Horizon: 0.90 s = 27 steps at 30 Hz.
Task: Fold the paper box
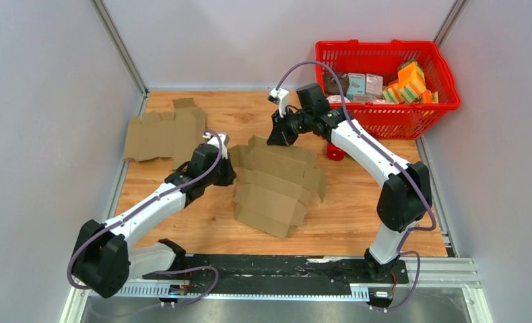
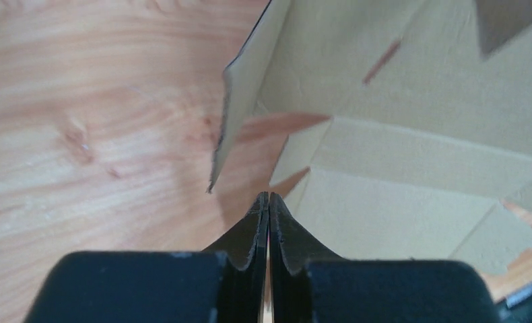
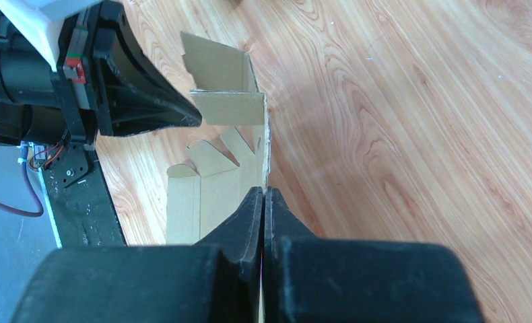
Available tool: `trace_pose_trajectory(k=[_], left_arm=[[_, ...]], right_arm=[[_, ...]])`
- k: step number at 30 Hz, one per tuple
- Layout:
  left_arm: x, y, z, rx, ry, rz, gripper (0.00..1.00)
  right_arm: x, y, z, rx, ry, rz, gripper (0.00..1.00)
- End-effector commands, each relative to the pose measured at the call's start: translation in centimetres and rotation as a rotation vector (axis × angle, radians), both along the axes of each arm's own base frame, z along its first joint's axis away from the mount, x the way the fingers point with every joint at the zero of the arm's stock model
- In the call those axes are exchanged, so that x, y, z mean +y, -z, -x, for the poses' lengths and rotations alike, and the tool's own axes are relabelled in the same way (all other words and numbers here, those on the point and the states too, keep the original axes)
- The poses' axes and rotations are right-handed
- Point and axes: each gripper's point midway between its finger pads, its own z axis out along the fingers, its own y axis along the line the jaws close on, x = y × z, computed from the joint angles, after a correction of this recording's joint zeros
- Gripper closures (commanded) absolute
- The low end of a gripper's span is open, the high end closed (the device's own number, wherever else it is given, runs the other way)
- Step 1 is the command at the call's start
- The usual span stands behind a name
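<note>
The paper box (image 1: 277,185), brown cardboard and partly folded, lies mid-table with its flaps spread. My left gripper (image 1: 228,169) is at its left edge. In the left wrist view its jaws (image 2: 269,198) are shut with nothing seen between them, the tips just short of a raised flap (image 2: 240,101) and the box's inner panel (image 2: 398,202). My right gripper (image 1: 279,136) is at the box's back edge. In the right wrist view it (image 3: 264,192) is shut on an upright flap (image 3: 266,148) seen edge-on. The left fingers (image 3: 149,111) show there too.
A second flat cardboard blank (image 1: 165,134) lies at the back left. A red basket (image 1: 391,118) with packets stands at the back right. A small red object (image 1: 335,151) sits under the right arm. The wooden table (image 1: 357,215) is walled on both sides.
</note>
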Motion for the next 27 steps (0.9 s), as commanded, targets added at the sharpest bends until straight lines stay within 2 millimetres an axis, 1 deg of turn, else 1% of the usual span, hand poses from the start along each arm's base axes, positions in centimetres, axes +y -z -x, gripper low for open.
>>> trace_pose_trajectory(k=[1, 2, 3, 6, 8, 10, 14, 17, 21, 27], left_arm=[[0.9, -1.6, -3.1, -0.057, -0.081, -0.087, 0.94], [0.8, -1.7, -3.3, -0.046, -0.083, -0.096, 0.95], [1.0, -0.9, -3.5, -0.024, -0.101, -0.115, 0.96], [0.7, -0.1, -3.8, -0.001, -0.118, -0.111, 0.96], [0.4, -0.3, -4.2, -0.011, -0.121, -0.102, 0.96], [0.1, 0.1, -4.5, -0.008, -0.121, -0.106, 0.96], [-1.2, -0.5, -5.4, -0.037, -0.101, -0.088, 0.96], [-2.6, -0.4, -5.4, -0.031, -0.067, -0.059, 0.96], [-3.4, -0.6, -4.9, -0.033, -0.047, -0.039, 0.96], [-4.6, -1.6, -4.1, -0.062, -0.020, 0.010, 0.96]], right_arm=[[0.3, -2.3, -0.2, -0.060, 0.017, -0.045, 1.00], [0.3, -2.2, -0.2, -0.056, 0.016, -0.044, 1.00], [0.3, -2.4, -0.2, -0.058, 0.020, -0.049, 1.00], [0.3, -2.5, -0.3, -0.063, 0.026, -0.054, 1.00], [0.5, -2.6, -0.3, -0.063, 0.024, -0.064, 1.00], [0.6, -2.7, -0.4, -0.064, 0.025, -0.070, 1.00], [0.8, -2.9, -0.4, -0.063, 0.023, -0.084, 1.00], [0.9, -2.8, -0.5, -0.057, 0.024, -0.092, 1.00], [1.0, -2.8, -0.4, -0.054, 0.024, -0.096, 1.00], [1.0, -2.6, -0.3, -0.040, 0.029, -0.109, 1.00]])
